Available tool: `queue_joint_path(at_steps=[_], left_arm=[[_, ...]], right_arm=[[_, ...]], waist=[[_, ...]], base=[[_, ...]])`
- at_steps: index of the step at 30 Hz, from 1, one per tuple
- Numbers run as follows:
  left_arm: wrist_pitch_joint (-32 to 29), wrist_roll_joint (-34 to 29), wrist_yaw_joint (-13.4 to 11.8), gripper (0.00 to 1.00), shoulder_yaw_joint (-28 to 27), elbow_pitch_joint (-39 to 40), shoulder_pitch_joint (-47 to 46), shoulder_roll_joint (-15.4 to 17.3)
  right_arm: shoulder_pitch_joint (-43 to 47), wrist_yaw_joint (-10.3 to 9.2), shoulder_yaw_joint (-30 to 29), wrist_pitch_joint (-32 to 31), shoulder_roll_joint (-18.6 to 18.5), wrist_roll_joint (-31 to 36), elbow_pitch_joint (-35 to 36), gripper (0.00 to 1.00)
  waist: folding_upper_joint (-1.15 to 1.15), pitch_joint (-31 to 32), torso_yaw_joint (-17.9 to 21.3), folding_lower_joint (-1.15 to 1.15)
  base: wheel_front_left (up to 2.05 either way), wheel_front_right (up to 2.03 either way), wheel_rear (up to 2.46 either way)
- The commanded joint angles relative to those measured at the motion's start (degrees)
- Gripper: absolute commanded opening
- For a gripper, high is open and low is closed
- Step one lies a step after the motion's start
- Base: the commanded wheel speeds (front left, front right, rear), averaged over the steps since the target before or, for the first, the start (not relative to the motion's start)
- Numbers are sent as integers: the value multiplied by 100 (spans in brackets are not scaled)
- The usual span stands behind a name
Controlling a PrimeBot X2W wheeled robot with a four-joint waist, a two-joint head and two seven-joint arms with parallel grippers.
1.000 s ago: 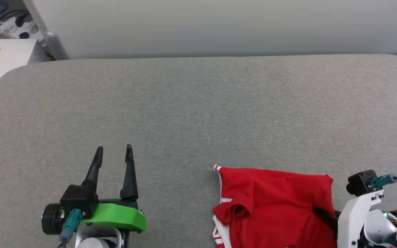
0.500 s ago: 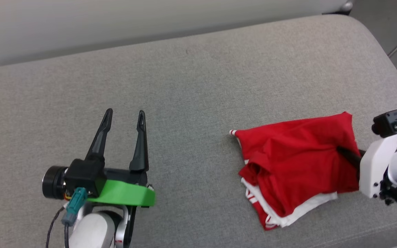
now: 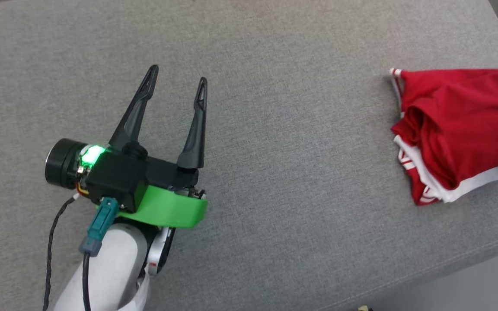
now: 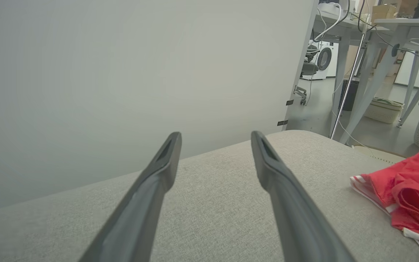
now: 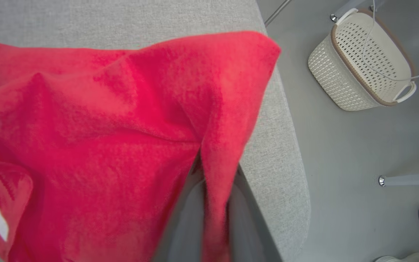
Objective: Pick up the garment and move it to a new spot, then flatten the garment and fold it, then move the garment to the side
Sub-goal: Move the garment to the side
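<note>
The left jaws stand spread as wide as they go, their two long dark tapered fingers (image 3: 134, 112) holding nothing, hovering over the bare grey desk (image 3: 275, 172). The right jaws are pressed nearly together on a fold of the garment (image 3: 461, 125); in the right wrist view the blurred grey fingers (image 5: 180, 233) pinch a ridge of red cloth between them.

The garment is a loosely folded bundle at the right end of the desk, close to its rounded corner. Plain red jersey lies on top, soft and creased. White sleeve fabric and red-and-white striped trim show along its near and left edges. No lettering or number can be seen. From the right wrist, the gripped fold draws the cloth (image 5: 86, 145) up into a peaked corner near the desk's right edge.

The desk top is covered in a grey woven fabric with a fine grain, padded, with rounded edges and corners. A broad stretch of it lies between the left fingers (image 4: 147, 203) and the garment (image 4: 413, 189), which are well apart. A pale flat panel (image 4: 122, 72) stands behind the desk. Beyond the right edge the smooth grey floor (image 5: 358, 163) drops away, with a white perforated basket (image 5: 362, 65) with a brown rim standing on it.
</note>
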State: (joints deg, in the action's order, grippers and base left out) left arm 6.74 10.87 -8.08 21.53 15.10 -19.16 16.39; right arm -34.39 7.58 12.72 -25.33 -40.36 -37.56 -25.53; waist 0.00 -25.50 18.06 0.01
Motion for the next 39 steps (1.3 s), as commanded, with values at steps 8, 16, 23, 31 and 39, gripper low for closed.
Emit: queue_joint_path(at_steps=[8, 16, 23, 31, 39], left_arm=[[-241, -279, 141, 100, 180, 243, -696, 42], [-259, -371, 230, 100, 336, 291, -1114, -21], [-138, -313, 199, 100, 329, 169, -1098, -36], [127, -132, 108, 100, 286, -69, -824, -89], [396, 137, -34, 100, 226, -371, -302, -174]], right_arm=[[-863, -9, -328, 673, -156, 306, -1010, 0], [-1496, -9, -464, 1451, 50, 607, -1986, 0], [-1728, -9, -571, 1827, 218, 871, -2660, 100], [-1764, -9, -695, 2462, 305, 1291, -3060, 100], [-1554, -9, -1204, 3481, 500, 1953, -3322, 100]], waist=[[0, -1151, 165, -1], [0, -1643, -31, -1], [0, -1592, -185, -1], [0, -1114, -312, -1], [0, -367, -468, -1]], base=[[0, 0, 0], [0, 0, 0], [0, 0, 0], [0, 0, 0], [0, 0, 0]])
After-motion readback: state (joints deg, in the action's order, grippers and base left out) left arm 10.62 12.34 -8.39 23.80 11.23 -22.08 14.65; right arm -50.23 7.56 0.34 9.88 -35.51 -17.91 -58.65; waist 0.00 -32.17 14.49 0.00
